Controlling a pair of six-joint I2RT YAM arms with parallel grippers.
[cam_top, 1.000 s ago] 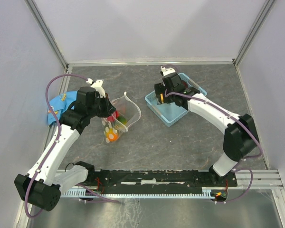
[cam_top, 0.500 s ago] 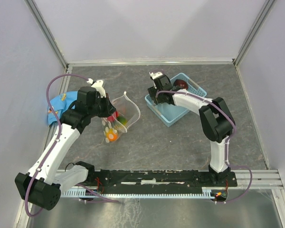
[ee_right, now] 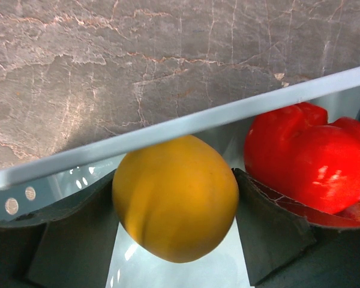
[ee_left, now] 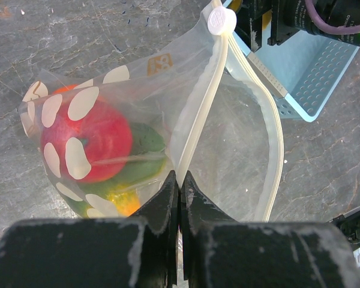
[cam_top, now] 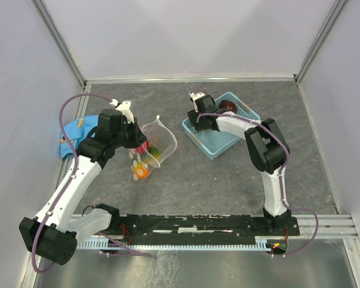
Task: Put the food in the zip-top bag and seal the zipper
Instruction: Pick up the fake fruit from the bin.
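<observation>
Open zip-top bag (cam_top: 151,147) lying at the left, mouth towards the blue basket (cam_top: 219,144)

Its long axis runs from the dotted bottom, nearer the bases, to the zipper (ee_left: 198,114); a red fruit (ee_left: 93,141) and a green piece (ee_left: 147,141) lie inside. The left gripper (ee_left: 179,180) is pressed together on the bag's lip. In the basket, the right gripper (ee_right: 175,240) stands spread close around a yellow fruit (ee_right: 175,192) beside a red pepper (ee_right: 306,159); whether it grips, I cannot tell.
</observation>
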